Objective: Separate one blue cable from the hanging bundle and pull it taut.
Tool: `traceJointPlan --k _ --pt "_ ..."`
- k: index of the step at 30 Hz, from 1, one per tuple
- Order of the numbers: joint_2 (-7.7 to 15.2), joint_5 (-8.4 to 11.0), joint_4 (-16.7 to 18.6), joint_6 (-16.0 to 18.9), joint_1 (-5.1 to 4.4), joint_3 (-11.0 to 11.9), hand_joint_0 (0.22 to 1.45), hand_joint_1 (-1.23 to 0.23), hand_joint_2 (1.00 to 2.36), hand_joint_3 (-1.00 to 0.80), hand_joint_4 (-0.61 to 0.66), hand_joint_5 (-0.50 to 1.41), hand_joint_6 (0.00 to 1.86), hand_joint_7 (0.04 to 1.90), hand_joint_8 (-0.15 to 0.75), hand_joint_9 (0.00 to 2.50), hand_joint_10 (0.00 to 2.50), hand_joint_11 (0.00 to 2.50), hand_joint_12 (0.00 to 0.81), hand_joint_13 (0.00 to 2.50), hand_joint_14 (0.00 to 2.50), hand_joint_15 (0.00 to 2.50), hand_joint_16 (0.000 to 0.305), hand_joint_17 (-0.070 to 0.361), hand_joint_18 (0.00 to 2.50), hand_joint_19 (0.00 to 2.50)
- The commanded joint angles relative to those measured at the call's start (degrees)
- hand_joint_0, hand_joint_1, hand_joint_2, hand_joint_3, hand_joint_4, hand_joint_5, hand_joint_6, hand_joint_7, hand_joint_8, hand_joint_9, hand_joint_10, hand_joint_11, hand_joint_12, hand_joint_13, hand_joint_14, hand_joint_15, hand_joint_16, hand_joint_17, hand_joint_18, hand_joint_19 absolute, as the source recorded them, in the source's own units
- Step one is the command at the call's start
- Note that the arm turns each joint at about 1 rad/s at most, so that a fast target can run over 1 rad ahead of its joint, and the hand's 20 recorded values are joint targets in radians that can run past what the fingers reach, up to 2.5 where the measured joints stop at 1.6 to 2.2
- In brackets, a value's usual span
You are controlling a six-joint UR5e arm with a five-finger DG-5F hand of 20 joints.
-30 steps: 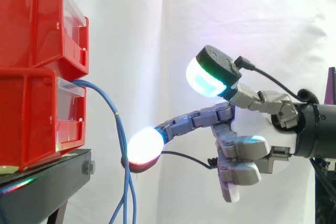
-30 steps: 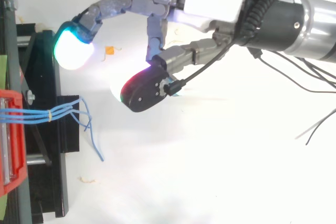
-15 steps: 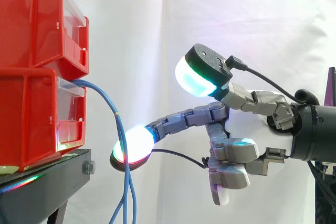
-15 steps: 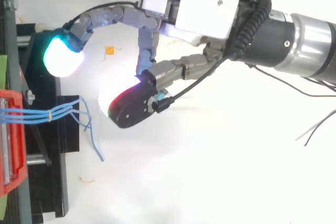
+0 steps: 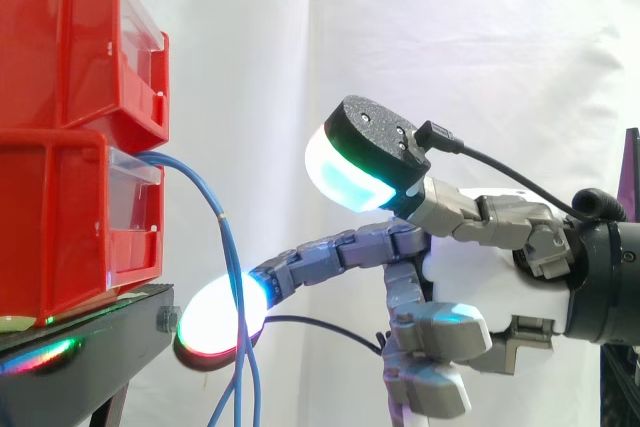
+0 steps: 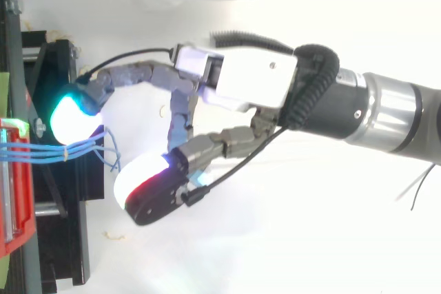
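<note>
side view: two red plastic bins (image 5: 60,47) sit stacked at 9 o'clock on a black metal stand (image 5: 90,347), with a white curtain (image 5: 450,27) behind. a bundle of thin blue cables (image 5: 228,237) leaves the clear drawer front (image 5: 135,207) of the lower bin. it arcs over towards 3 o'clock, then hangs straight down past the stand's edge to the bottom of the frame. the robot's hand (image 5: 490,267) comes in from 3 o'clock. one long finger reaches out towards 8 o'clock, and its glowing white fingertip (image 5: 212,315) sits right at the hanging cables, which cross in front of it (whether it actually touches them i cannot tell). the thumb, with a cyan-white pad (image 5: 345,172), is lifted high at 11 o'clock of the palm, well apart from that fingertip. the other fingers are curled down at 6 o'clock of the palm and hold nothing.

top view: the cables (image 6: 34,151) run out of the bin at 9 o'clock, tied by a small pale band (image 6: 65,151), and fan apart just past it. the outstretched fingertip glows cyan at 12 o'clock of the fanned strands, just beside them. the thumb pad lies at 5 o'clock of them, near but apart. the strands lie between the two pads, the hand (image 6: 255,87) is spread wide, and nothing is pinched or gripped.
</note>
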State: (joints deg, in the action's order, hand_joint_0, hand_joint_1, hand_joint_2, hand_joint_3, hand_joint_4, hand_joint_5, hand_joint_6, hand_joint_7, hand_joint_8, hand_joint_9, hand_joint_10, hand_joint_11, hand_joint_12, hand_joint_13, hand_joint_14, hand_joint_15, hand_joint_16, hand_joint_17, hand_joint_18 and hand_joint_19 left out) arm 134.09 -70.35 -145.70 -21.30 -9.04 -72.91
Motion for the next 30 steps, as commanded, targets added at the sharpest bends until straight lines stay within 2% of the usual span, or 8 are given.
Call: traceJointPlan --k 1,6,7,14,16,22,30 --pt "0.4 1.09 -0.2 0.1 -0.89 0.4 0.36 -0.53 1.00 -0.50 0.27 -0.20 0.50 0.67 0.299 1.76 0.03 0.93 0.437 1.63 0.02 0.85 0.067 0.152 1.66 0.20" --pt "0.4 1.26 -0.6 1.2 -1.07 0.4 0.36 -0.53 1.00 -0.50 0.27 -0.20 0.50 0.68 0.308 1.75 0.03 0.94 0.445 1.63 0.02 0.86 0.068 0.152 1.65 0.20" --pt "0.4 1.18 -0.9 2.3 -1.33 0.4 0.36 -0.53 1.00 -0.50 0.28 -0.19 0.50 0.69 0.309 1.75 0.02 0.94 0.439 1.63 0.02 0.86 0.068 0.152 1.65 0.20" --pt "0.4 1.00 -0.6 6.4 -1.51 0.4 0.36 -0.53 1.00 -0.50 0.31 -0.17 0.50 0.78 0.307 1.74 0.03 0.93 0.450 1.62 0.02 0.86 0.068 0.154 1.63 0.26" --pt "0.4 0.30 -0.9 7.9 -1.60 0.4 0.36 -0.53 1.00 -0.50 0.32 -0.16 0.50 0.80 0.316 1.70 0.02 0.90 0.453 1.62 0.02 0.86 0.071 0.159 1.62 0.28" --pt "0.4 -0.49 -0.7 7.9 -1.60 0.4 0.38 -0.51 1.00 -0.50 0.36 -0.08 0.50 0.93 0.316 1.61 0.02 0.78 0.440 1.59 0.02 0.84 0.077 0.173 1.58 0.39" --pt "0.3 -0.49 -0.6 7.9 -1.60 0.4 0.38 -0.51 1.00 -0.50 0.37 -0.04 0.50 0.96 0.307 1.61 0.02 0.77 0.427 1.58 0.02 0.85 0.077 0.173 1.56 0.41"
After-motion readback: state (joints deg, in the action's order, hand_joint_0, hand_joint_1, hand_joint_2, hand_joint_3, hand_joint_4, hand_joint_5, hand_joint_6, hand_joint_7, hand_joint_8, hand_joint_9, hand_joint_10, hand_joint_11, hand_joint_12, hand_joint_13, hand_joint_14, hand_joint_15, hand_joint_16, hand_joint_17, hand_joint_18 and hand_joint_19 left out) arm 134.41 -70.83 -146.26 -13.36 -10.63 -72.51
